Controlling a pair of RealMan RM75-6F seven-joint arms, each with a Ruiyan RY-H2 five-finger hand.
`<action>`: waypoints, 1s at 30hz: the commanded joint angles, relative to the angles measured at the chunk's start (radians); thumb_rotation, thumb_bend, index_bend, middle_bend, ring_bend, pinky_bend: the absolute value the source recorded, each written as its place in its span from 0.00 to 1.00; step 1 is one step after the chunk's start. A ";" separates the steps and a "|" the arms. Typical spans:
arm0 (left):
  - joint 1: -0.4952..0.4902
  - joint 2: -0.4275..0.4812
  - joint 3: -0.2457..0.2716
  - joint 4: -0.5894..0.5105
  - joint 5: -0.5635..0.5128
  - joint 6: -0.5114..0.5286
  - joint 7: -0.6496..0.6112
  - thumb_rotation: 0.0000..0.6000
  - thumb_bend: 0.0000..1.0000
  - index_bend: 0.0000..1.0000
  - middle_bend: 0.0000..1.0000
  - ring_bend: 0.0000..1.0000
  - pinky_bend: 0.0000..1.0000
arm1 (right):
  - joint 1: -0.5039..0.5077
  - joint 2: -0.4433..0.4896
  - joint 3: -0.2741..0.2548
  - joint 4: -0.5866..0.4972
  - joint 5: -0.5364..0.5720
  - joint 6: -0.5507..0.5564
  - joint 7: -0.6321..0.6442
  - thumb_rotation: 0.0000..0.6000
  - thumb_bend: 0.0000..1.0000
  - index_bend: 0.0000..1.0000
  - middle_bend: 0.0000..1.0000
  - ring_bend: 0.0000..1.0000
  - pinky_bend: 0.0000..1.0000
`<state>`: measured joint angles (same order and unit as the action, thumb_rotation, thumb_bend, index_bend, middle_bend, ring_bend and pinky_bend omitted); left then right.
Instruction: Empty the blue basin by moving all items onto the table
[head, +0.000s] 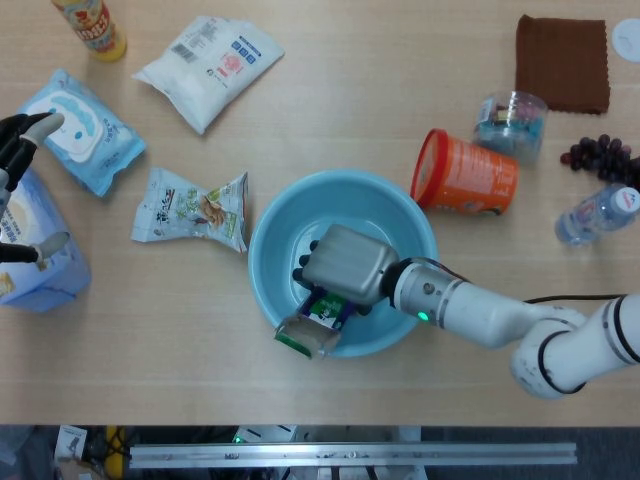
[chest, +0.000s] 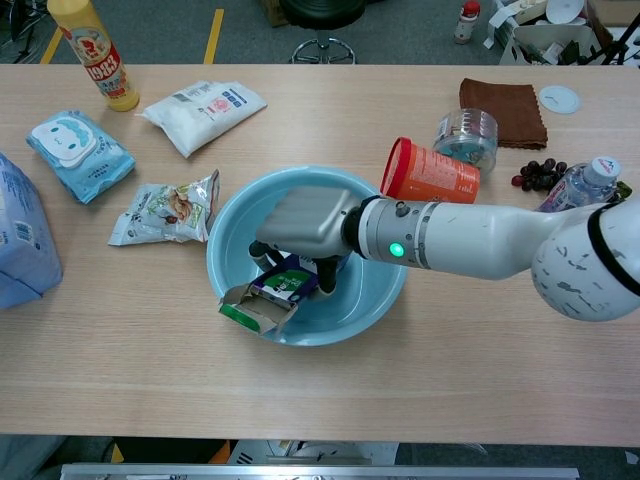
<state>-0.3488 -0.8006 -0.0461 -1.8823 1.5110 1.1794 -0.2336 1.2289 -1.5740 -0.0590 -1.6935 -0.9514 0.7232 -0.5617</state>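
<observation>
The blue basin (head: 350, 181) (chest: 300, 173) stands at the table's middle. In it my right hand (head: 345, 265) (chest: 305, 225) grips a small green and purple milk carton (head: 308, 332) (chest: 258, 306) from above. The carton is tilted, its opened green end poking over the basin's front-left rim. The hand hides the basin's floor beneath it. My left hand (head: 18, 150) shows at the far left edge of the head view, fingers spread over a blue-white pack (head: 40, 265) and holding nothing.
An orange tub (head: 465, 175) lies against the basin's right rim. A snack bag (head: 190, 208) lies just left of the basin, with wet wipes (head: 78, 130), a white bag (head: 210, 60) and a yellow bottle (head: 92, 25) farther back. Brown cloth (head: 562, 62), clear jar (head: 512, 122), grapes (head: 598, 152) and water bottle (head: 598, 212) sit right.
</observation>
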 joint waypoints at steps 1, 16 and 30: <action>-0.002 0.000 -0.002 -0.002 -0.001 -0.001 0.001 1.00 0.19 0.00 0.09 0.06 0.20 | -0.024 0.027 0.012 -0.016 -0.038 0.013 0.038 1.00 0.34 0.73 0.48 0.46 0.60; -0.017 0.001 -0.014 -0.020 -0.010 -0.014 0.031 1.00 0.19 0.00 0.09 0.06 0.20 | -0.143 0.278 0.077 -0.162 -0.220 0.094 0.255 1.00 0.34 0.73 0.48 0.47 0.61; -0.030 -0.012 -0.024 -0.026 -0.014 -0.020 0.051 1.00 0.19 0.00 0.09 0.06 0.20 | -0.306 0.587 0.019 -0.289 -0.430 0.136 0.459 1.00 0.34 0.73 0.48 0.48 0.62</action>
<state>-0.3784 -0.8120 -0.0696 -1.9077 1.4975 1.1605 -0.1838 0.9467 -1.0119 -0.0207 -1.9700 -1.3520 0.8614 -0.1233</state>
